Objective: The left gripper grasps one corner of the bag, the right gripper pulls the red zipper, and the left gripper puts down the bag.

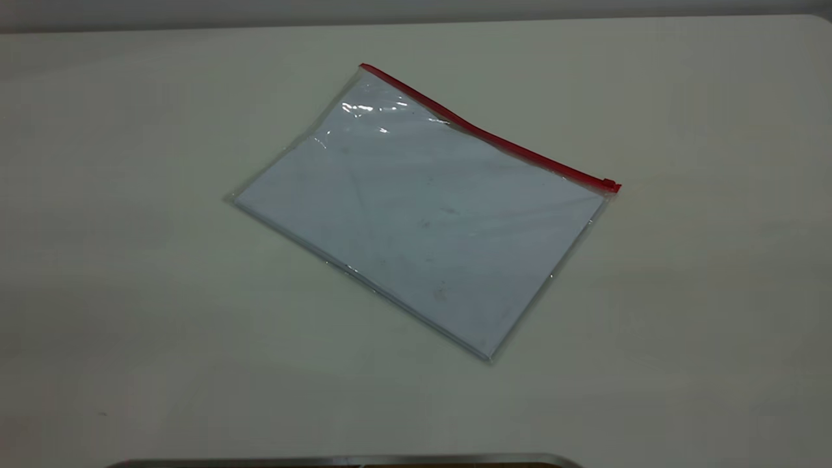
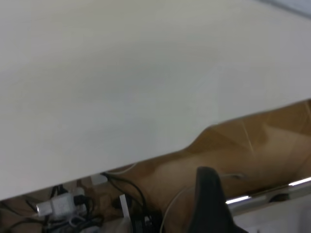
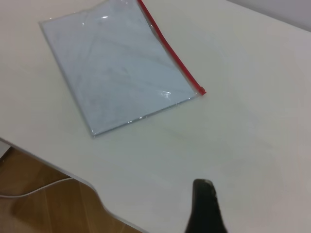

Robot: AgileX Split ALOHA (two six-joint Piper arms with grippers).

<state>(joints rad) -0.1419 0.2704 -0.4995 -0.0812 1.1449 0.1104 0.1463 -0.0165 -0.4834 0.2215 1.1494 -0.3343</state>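
Note:
The bag (image 1: 422, 208) lies flat on the white table (image 1: 130, 260), turned at an angle, with white paper inside. The red zipper (image 1: 487, 136) runs along its far long edge. The small red slider tab (image 1: 610, 185) sits at the right-hand corner of the bag; the other zipper corner (image 1: 363, 66) is at the far left. The bag (image 3: 116, 68), zipper (image 3: 170, 53) and slider (image 3: 201, 91) also show in the right wrist view. The right gripper (image 3: 203, 187) hovers over bare table, well away from the bag. The left gripper (image 2: 206, 174) is over the table's edge, and only a bit of the bag is in its view.
The table edge (image 2: 146, 160) has a curved notch; below it are the wooden floor (image 2: 252, 141) and a tangle of cables and plugs (image 2: 73, 208). A metal strip (image 1: 344, 461) lies along the near edge in the exterior view. Neither arm shows in the exterior view.

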